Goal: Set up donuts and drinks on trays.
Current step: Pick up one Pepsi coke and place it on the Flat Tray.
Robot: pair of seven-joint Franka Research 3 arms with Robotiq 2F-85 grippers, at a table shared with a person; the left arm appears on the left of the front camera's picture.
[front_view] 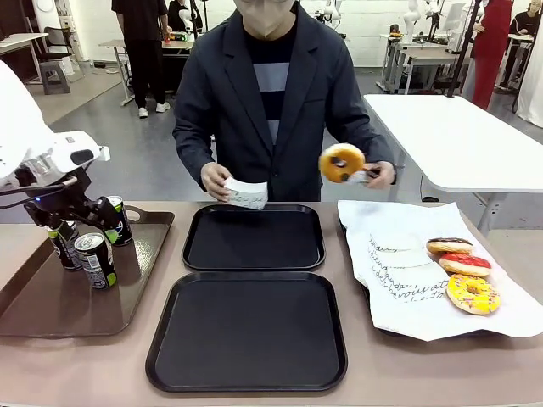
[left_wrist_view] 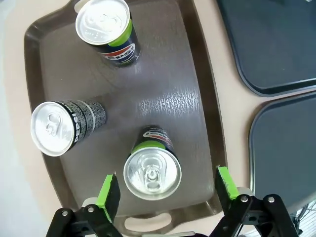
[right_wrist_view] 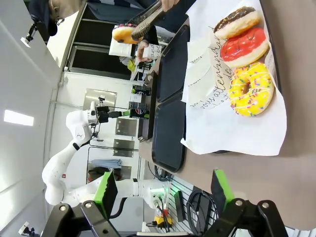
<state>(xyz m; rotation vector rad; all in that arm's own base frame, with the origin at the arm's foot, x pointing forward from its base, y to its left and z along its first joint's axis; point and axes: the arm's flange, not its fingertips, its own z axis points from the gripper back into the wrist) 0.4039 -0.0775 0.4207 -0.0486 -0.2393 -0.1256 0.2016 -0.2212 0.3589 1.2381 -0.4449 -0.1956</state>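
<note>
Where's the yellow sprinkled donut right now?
In the front view the yellow donut lies on the white paper at the right, nearest the camera, just beside the red-glazed donut.

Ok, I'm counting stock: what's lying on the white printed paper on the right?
A chocolate donut, a red donut, a yellow sprinkled donut, beside white sleeves. The paper hides whatever is under it.

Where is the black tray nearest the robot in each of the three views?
Front view: near tray, bottom centre.
Left wrist view: near tray, lower right, cut by the edge.
Right wrist view: near tray, centre, seen slantwise.
Shared landmark: the far tray, bordering it in all three.
</note>
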